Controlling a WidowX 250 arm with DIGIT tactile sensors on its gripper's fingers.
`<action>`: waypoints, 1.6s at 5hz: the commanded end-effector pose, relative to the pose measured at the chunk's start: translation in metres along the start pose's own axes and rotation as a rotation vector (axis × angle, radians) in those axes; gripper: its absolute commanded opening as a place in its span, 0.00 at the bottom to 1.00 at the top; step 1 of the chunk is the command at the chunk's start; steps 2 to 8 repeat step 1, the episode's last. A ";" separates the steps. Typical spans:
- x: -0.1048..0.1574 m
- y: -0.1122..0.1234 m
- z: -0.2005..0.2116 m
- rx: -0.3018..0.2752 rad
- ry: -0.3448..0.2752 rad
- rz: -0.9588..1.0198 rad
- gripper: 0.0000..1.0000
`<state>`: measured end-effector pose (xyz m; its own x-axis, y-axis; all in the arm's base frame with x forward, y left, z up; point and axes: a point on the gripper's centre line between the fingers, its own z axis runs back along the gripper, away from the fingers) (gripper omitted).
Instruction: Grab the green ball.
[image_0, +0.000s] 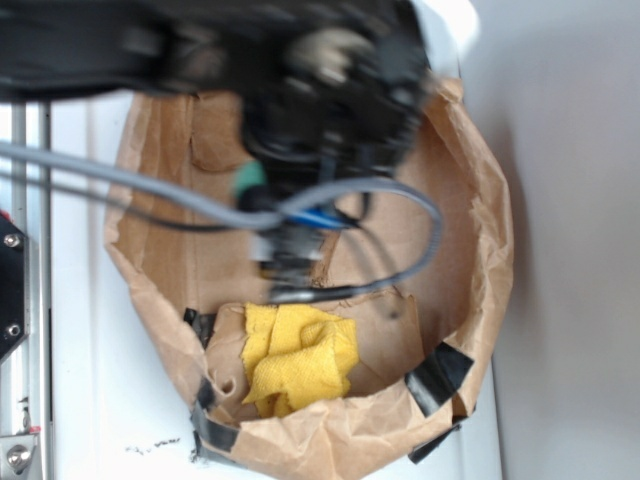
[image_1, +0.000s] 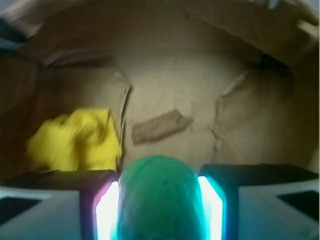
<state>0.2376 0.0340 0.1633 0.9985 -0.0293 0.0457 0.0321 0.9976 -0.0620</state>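
The green ball (image_1: 159, 200) sits clamped between the gripper (image_1: 159, 207) fingers, over the brown paper-lined surface (image_1: 175, 80) near a yellow cloth (image_1: 75, 140) — its roundness could let it slip free if the squeeze loosens.

Tool (image_1: 159, 200) clamped on green ball (image_1: 159, 195)
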 end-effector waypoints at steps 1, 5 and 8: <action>-0.035 0.006 0.022 0.036 -0.122 -0.040 0.00; -0.035 0.006 0.022 0.036 -0.122 -0.040 0.00; -0.035 0.006 0.022 0.036 -0.122 -0.040 0.00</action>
